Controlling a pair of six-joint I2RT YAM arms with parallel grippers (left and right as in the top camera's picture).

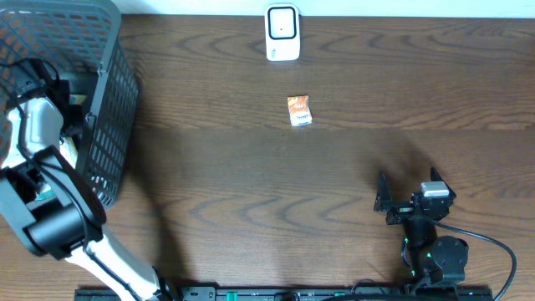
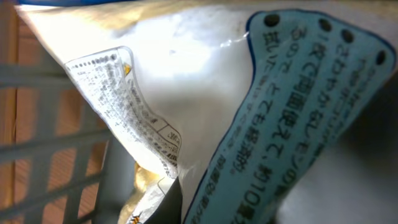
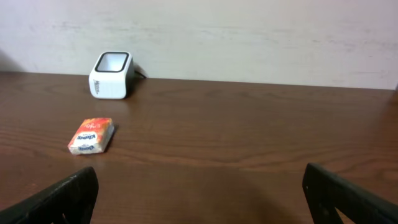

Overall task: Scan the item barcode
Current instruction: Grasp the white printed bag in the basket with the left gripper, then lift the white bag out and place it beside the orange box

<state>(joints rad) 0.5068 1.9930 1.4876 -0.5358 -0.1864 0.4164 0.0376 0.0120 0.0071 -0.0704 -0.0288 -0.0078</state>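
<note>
Dark wooden table (image 1: 251,192) against a pale wall (image 3: 249,31); grey mesh basket (image 1: 109,100) at its left end, white scanner (image 1: 282,32) at the far edge, and a small orange packet (image 1: 299,110) lying apart in front of it.

The left gripper (image 1: 43,85) is down inside the basket. Its wrist view is filled by a white pouch (image 2: 205,93) with a pale blue label (image 2: 298,124), and basket mesh shows at the left. The fingers are pressed together, by all appearance on a fold of the pouch, but the fingertips themselves are hidden. The right gripper (image 3: 208,199) is raised near the front edge, its fingers spread wide and holding nothing.

The item to scan, the pouch, is inside the basket, well apart from the scanner.

Hazards, as judged from this position:
- **Slip.** A pinch on thin glossy film may give way on the lift, dropping the pouch back or onto the table.
- **Snag.** A slack pouch could catch on the mesh or rim and tip or drag the basket.
- **Stowaway.** Something else lies beneath the pouch and may ride up with it.
- **Misread.** No barcode can be made out. The printed panel curls and the film shines, so the code may reach the scanner creased, glaring or facing away.
- **Collision.** A low carry toward the scanner could knock the packet.
</note>
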